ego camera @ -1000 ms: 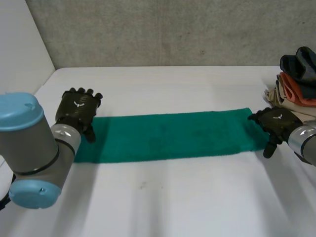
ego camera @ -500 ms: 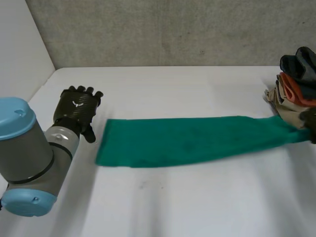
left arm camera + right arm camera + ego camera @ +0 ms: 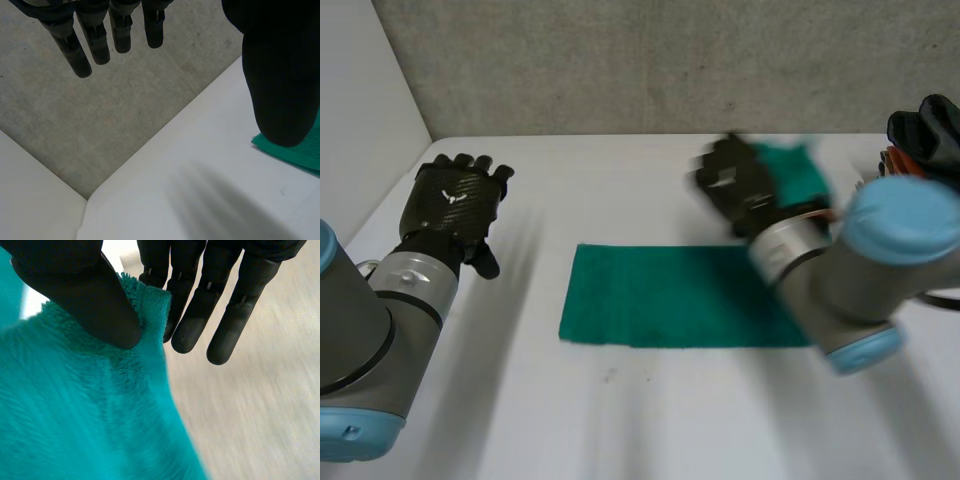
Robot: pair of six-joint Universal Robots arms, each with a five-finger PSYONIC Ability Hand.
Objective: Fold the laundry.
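A green towel [image 3: 670, 295] lies flat in the middle of the white table [image 3: 620, 420], and its right end is lifted off the surface. My right hand [image 3: 735, 185] holds that end up above the towel's right half. In the right wrist view its thumb [image 3: 90, 295] pinches the towel's edge [image 3: 75, 415] against the fingers [image 3: 200, 300]. My left hand [image 3: 455, 205] hovers left of the towel and is apart from it. Its fingers [image 3: 100, 35] are straight and hold nothing, and the towel's near corner [image 3: 295, 152] lies beside its thumb [image 3: 280, 75].
A pile of other clothes [image 3: 925, 140], dark, orange and beige, sits at the table's back right. A grey wall [image 3: 650, 60] runs behind the table, and a white side wall [image 3: 360, 110] stands at the left.
My right hand shut on the towel's right end, dragged the towel to the right, then lifted that end and swung it back leftward over the towel. My left hand came off the towel's left end.
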